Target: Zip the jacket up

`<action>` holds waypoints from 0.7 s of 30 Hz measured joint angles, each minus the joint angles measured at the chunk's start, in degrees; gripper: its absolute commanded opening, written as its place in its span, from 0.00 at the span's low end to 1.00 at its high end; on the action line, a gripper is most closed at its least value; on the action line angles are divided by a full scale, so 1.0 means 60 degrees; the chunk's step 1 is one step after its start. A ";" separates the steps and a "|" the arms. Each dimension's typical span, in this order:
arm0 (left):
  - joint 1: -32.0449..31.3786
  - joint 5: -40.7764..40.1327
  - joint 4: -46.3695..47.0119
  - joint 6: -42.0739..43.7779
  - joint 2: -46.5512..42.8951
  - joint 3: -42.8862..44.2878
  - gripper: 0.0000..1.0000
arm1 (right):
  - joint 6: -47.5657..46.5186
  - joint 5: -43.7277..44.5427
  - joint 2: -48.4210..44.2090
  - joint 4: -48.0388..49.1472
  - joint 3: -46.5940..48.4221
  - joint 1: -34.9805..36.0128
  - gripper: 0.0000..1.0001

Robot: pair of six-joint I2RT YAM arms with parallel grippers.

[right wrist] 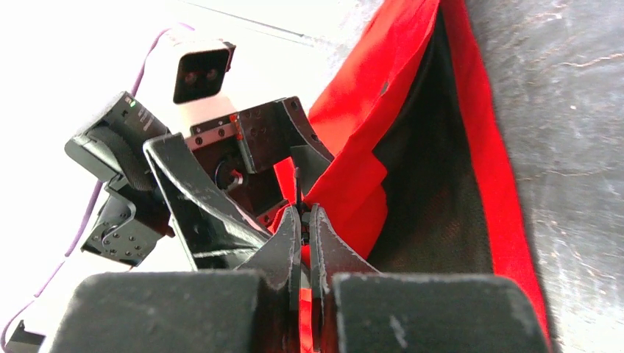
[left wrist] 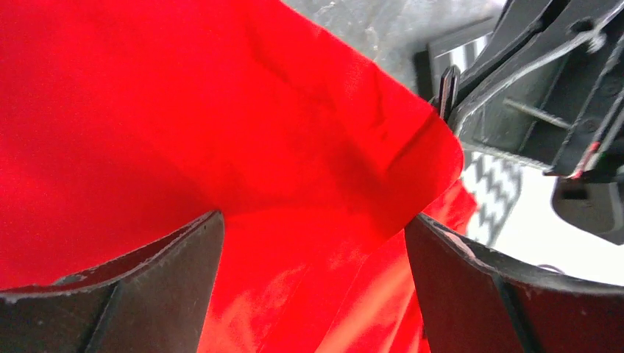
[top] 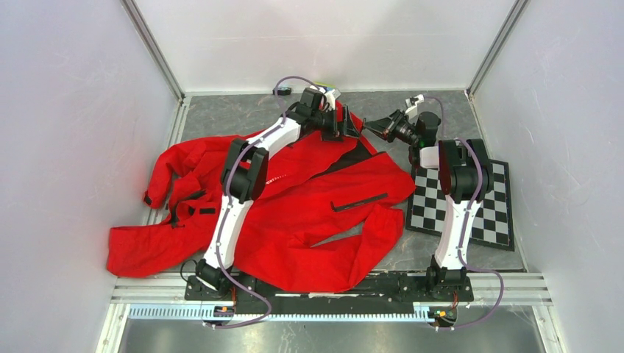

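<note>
The red jacket lies spread open on the grey table, its dark lining showing at the far end. My left gripper is at the jacket's far edge. In the left wrist view its jaws stand apart with a fold of red fabric between them. My right gripper points left at the same edge. In the right wrist view it is shut on a thin black zipper tab at the jacket's edge. That tab also shows in the left wrist view.
A black-and-white checkerboard lies at the right under the right arm. One black pocket strip shows on the jacket's right panel. White walls enclose the table on three sides. A metal rail runs along the near edge.
</note>
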 measured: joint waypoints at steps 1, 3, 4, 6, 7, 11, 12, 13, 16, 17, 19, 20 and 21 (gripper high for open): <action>-0.0044 -0.0350 -0.0051 0.0357 -0.0197 -0.0193 0.92 | 0.0109 -0.0029 0.0000 0.0124 0.0000 0.0015 0.00; -0.0171 -0.0998 -0.0149 0.1049 -0.0630 -0.0525 0.80 | 0.0302 -0.0073 -0.0004 0.0339 0.0000 0.0033 0.00; -0.0244 -0.1191 -0.0149 0.1344 -0.0787 -0.0557 0.76 | 0.0368 -0.0076 -0.0015 0.0412 0.0000 0.0033 0.00; -0.0346 -0.1388 -0.0044 0.1679 -0.0991 -0.0557 0.74 | 0.0474 -0.0080 -0.0018 0.0594 0.0000 0.0033 0.00; -0.0386 -0.1410 0.0033 0.1800 -0.1067 -0.0550 0.71 | 0.0506 -0.0084 -0.0018 0.0645 0.0000 0.0033 0.00; -0.0514 -0.1399 0.0240 0.1891 -0.1115 -0.0546 0.65 | 0.0641 -0.0113 -0.0018 0.0743 0.0000 0.0033 0.00; -0.0525 -0.1399 0.0244 0.1891 -0.1111 -0.0546 0.60 | 0.0659 -0.0117 -0.0018 0.0747 0.0000 0.0033 0.00; -0.0525 -0.1395 0.0251 0.1887 -0.1111 -0.0543 0.57 | 0.0674 -0.0120 -0.0018 0.0761 0.0000 0.0033 0.00; -0.0488 -0.1319 0.0091 0.1814 -0.0914 -0.0051 0.50 | 0.0707 -0.0153 -0.0018 0.0794 0.0000 0.0033 0.00; -0.0477 -0.1271 -0.0004 0.1796 -0.0765 0.0270 0.52 | 0.0714 -0.0157 -0.0018 0.0809 0.0000 0.0033 0.00; -0.0419 -0.1042 -0.0182 0.1730 -0.0335 0.1133 0.57 | 0.0718 -0.0193 -0.0018 0.0867 0.0000 0.0033 0.00; -0.0393 -0.0943 -0.0215 0.1719 -0.0222 0.1348 0.57 | 0.0725 -0.0193 -0.0018 0.0907 0.0000 0.0033 0.00; -0.0368 -0.0838 -0.0270 0.1708 -0.0160 0.1475 0.57 | 0.0725 -0.0204 -0.0018 0.0943 0.0000 0.0033 0.00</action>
